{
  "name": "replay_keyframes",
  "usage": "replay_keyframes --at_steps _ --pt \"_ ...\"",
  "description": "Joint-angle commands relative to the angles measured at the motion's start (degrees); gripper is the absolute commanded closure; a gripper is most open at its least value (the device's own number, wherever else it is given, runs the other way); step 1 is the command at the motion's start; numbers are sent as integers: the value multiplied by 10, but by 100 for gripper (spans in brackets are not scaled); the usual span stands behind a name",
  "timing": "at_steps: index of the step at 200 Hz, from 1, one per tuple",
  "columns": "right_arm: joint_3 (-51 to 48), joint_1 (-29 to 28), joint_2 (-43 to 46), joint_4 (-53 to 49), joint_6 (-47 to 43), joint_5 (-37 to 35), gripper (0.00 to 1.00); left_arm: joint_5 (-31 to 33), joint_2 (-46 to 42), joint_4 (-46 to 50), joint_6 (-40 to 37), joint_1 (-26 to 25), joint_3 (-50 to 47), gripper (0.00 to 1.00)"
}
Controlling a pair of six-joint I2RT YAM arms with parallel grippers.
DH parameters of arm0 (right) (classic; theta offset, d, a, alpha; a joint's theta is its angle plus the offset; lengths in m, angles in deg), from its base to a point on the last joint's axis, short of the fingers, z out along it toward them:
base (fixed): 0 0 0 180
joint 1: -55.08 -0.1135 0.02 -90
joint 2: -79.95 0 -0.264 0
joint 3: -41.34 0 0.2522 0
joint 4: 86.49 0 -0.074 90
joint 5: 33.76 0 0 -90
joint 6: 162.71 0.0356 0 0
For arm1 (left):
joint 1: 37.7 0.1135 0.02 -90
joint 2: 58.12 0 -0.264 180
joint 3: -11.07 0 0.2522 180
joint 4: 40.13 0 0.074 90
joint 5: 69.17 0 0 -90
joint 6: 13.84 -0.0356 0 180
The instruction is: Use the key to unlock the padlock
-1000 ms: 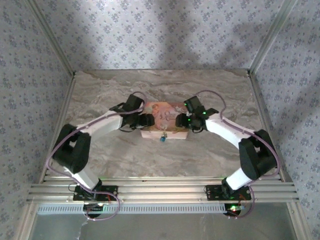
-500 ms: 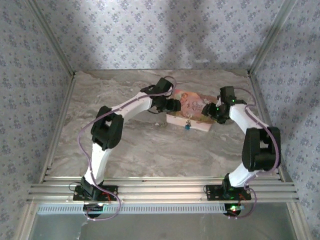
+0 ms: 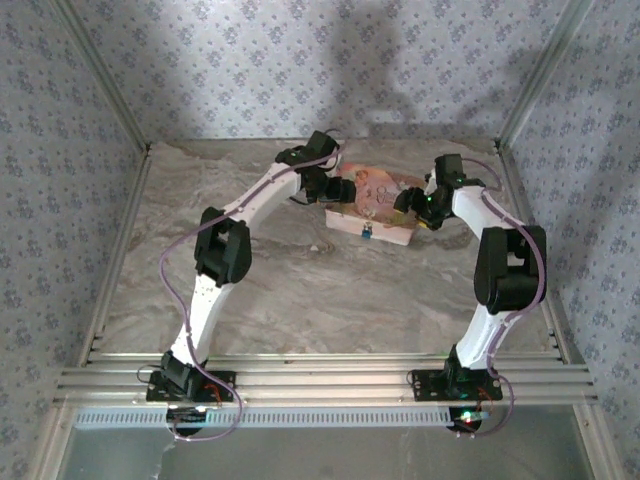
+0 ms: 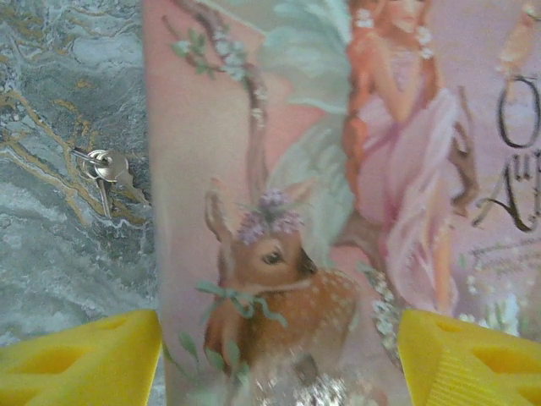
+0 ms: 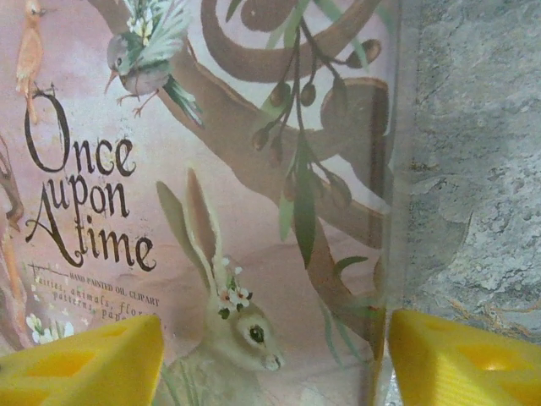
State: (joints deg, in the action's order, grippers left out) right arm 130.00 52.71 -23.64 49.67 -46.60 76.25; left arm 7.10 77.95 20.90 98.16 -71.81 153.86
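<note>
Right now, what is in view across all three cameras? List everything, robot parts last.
box: one, pink with painted animals, far right part of the table
padlock: one, bluish, on the box's near side
keys: one small bunch on a ring, silver, on the table beside the box
table: one, grey-beige marble
left gripper: one, yellow, open, above the box's left end
right gripper: one, yellow, open, above the box's right end
</note>
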Motion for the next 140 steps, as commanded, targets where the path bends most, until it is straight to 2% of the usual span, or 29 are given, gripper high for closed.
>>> replay_keyframes --at_steps 1,57,93,140 --pt "10 4 35 -26 -2 0 23 -14 -11 62 -43 11 51 24" --pt "23 11 82 -41 -6 -26 19 -7 -33 78 -45 59 67 24" --pt "7 10 105 -41 -9 -29 18 7 4 85 -37 97 67 30" --pt "-6 12 122 -85 -23 -32 18 23 67 93 -48 87 94 43"
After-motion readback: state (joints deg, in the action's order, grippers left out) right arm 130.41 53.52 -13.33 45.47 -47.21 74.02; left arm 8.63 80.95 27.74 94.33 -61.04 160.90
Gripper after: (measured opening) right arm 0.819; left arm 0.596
